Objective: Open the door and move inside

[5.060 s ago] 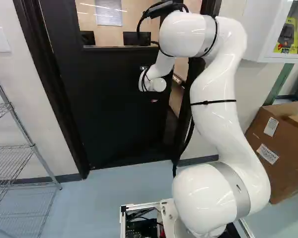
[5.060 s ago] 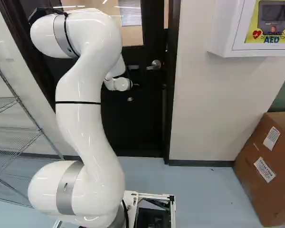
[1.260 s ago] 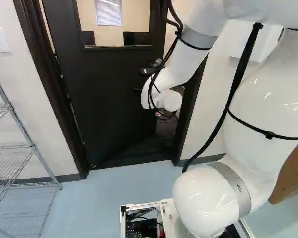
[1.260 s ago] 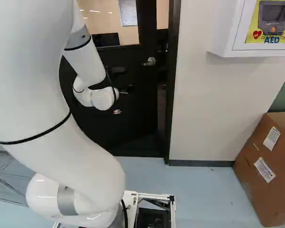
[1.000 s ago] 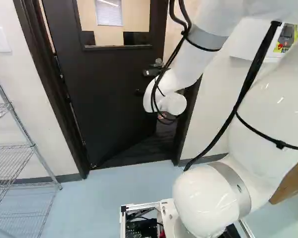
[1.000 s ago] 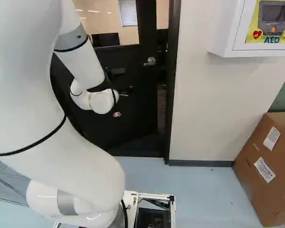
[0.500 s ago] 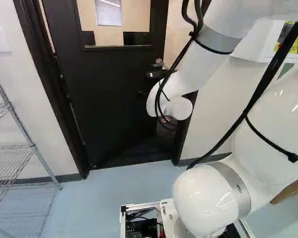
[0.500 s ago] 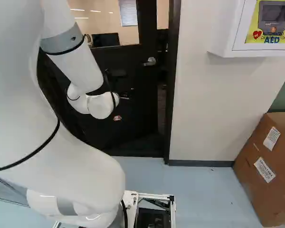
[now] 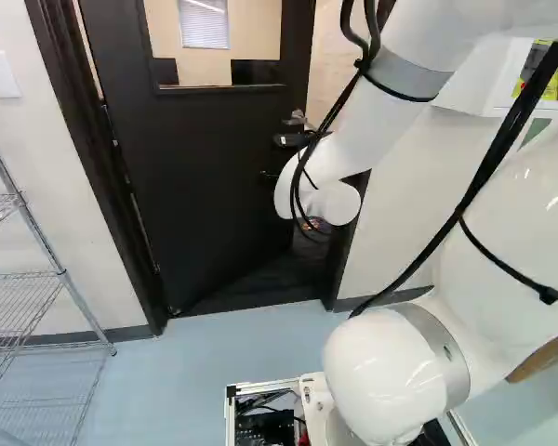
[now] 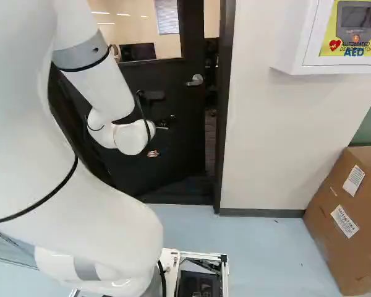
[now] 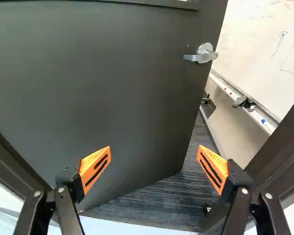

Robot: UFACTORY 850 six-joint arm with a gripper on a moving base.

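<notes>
- The arm point(image 9: 367, 116) has been still over the last second or so; the base point(image 9: 313, 398) is unmoved.
- The gripper point(image 11: 154, 152) is spread wide, with nothing held between its fingers; in both base views it is hidden by the wrist point(image 9: 335, 202).
- The door point(image 11: 98, 88) is set ajar ahead, its gap widened since five seconds ago; a further push is probably needed before entry.
- The handle point(image 11: 201, 55) is not touched.
- Beyond, the whiteboard point(image 11: 264, 34) is cut off, and much of the floor point(image 11: 157, 205) is hidden by the door.
</notes>
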